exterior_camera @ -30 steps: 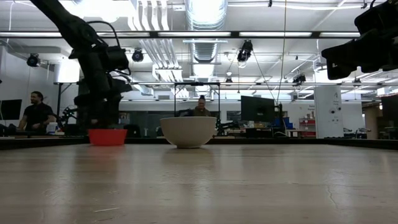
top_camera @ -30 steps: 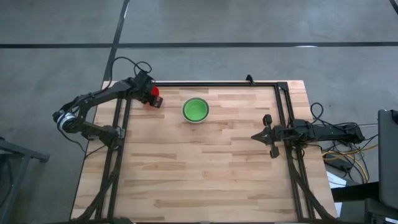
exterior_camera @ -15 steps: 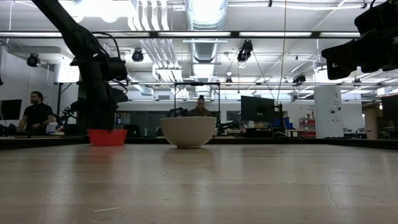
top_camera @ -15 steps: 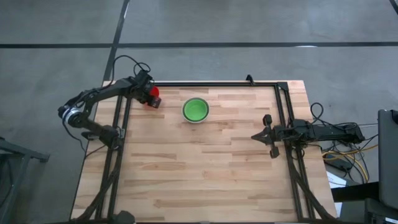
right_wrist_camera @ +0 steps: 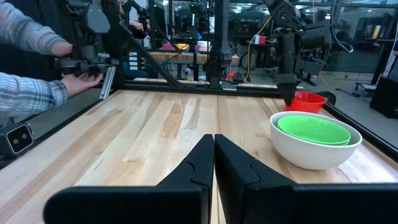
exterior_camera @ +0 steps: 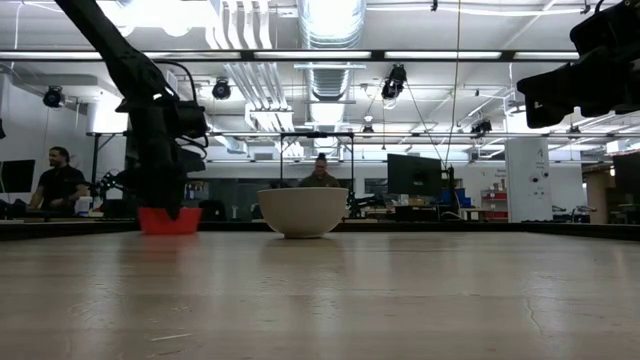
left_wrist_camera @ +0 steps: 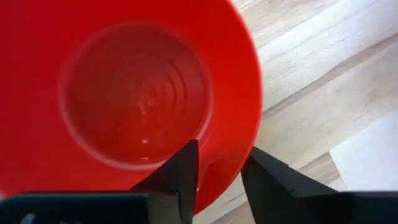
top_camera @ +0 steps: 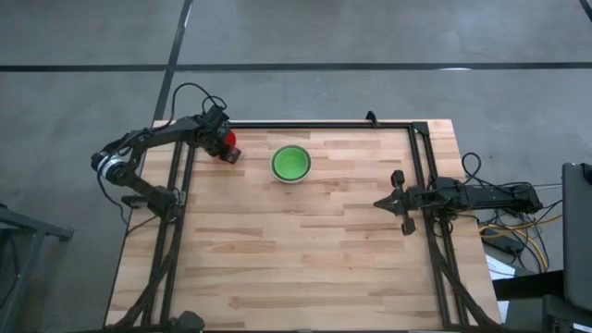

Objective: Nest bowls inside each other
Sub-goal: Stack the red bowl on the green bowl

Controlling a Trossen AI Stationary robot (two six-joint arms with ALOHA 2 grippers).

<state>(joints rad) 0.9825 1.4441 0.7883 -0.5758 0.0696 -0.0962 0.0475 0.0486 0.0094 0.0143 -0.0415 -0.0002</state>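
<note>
Pale wood table, busy workshop behind

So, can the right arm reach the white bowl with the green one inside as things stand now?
Probably yes: the right gripper waits at the table's right side, and only bare table lies between it and the white bowl.

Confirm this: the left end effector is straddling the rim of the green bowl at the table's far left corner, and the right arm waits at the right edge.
Wrong in one respect: the bowl is red, not green. The left wrist view shows the left end effector straddling the rim of the red bowl. The green bowl sits nested in the white bowl further along. The right end effector does wait at the right edge.
</note>
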